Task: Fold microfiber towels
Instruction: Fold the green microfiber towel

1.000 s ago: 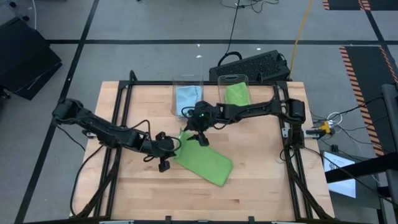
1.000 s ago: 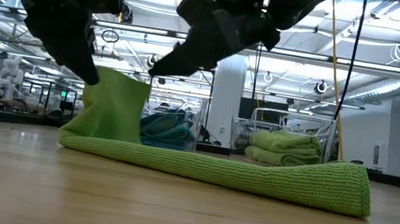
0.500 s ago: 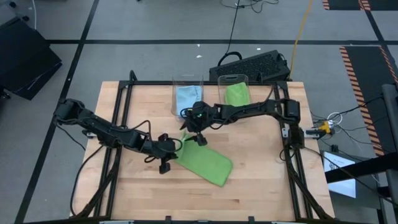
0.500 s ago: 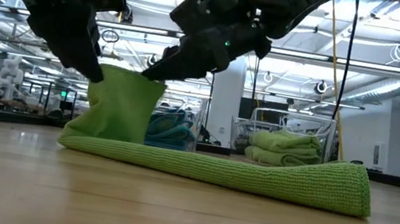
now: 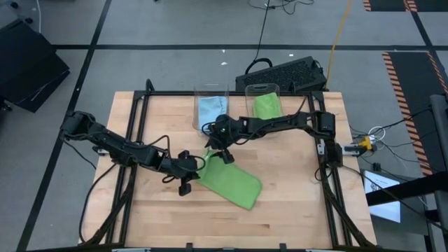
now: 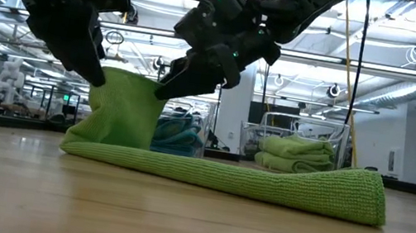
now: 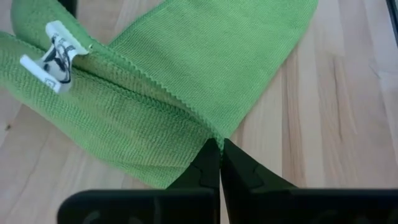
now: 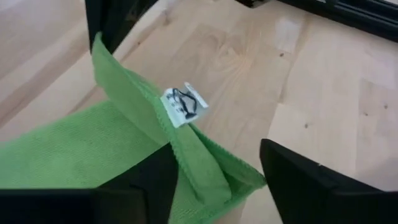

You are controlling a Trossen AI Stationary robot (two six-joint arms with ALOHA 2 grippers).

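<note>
A lime green towel [image 5: 234, 183] lies folded in a long strip on the table's middle. Its left end is raised in a flap [image 6: 126, 108]. My left gripper [image 5: 194, 165] is shut on that flap, as its wrist view [image 7: 214, 146] shows. My right gripper [image 5: 222, 152] is open at the flap's other upper corner [image 6: 164, 86]. In its wrist view [image 8: 217, 168] the flap's edge and a white tag [image 8: 183, 102] lie between the spread fingers. My left gripper pinches the towel's edge [image 7: 211, 132] at the strip's left end between its two fingertips. The fingers slant down from the table's left. The pinched end stands raised; the rest of the strip [image 6: 265, 180] lies on the table. My right gripper is open. One finger [image 8: 158, 177] lies against the raised flap's edge [image 8: 177, 144]; the other stands apart from the cloth. The fingers slant down from the far right.
Two clear bins stand at the far middle of the table: one [image 5: 210, 108] holds light blue towels, the other [image 5: 266, 105] holds folded green towels. A black case with a handle lies beyond the far edge. Bare wood shows to the near and right [image 5: 294, 203].
My right gripper has gone a little toward the table's left and down onto the raised flap. The flap has spread wider between the two grippers, while the rest of the strip has stayed flat on the table.
</note>
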